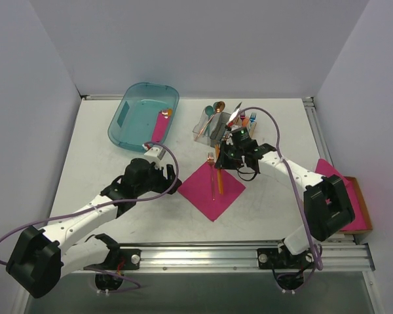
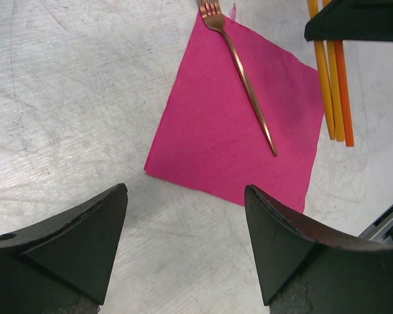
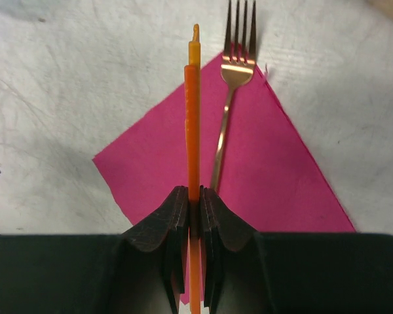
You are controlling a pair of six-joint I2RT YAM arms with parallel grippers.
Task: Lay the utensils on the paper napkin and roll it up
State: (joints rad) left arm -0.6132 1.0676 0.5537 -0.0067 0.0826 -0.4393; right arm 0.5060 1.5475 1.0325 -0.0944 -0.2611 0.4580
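The right jaws are clamped on several slim orange and yellow sticks, held together above the pink paper napkin [image 3: 281, 170]. They are best lowered parallel to the copper fork [image 3: 230, 111] laid across the napkin, just beside it. The left jaws are spread wide, empty, off the napkin's edge over bare desk [image 2: 65, 98].

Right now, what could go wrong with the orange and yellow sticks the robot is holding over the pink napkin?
The right gripper pinches several orange and yellow sticks together, so they might twist or slip when lowered.
They could land on the fork and knock it; the fork's prongs already poke past the napkin's corner.
The napkin lies loose, the left gripper open beside it, so it might slide.
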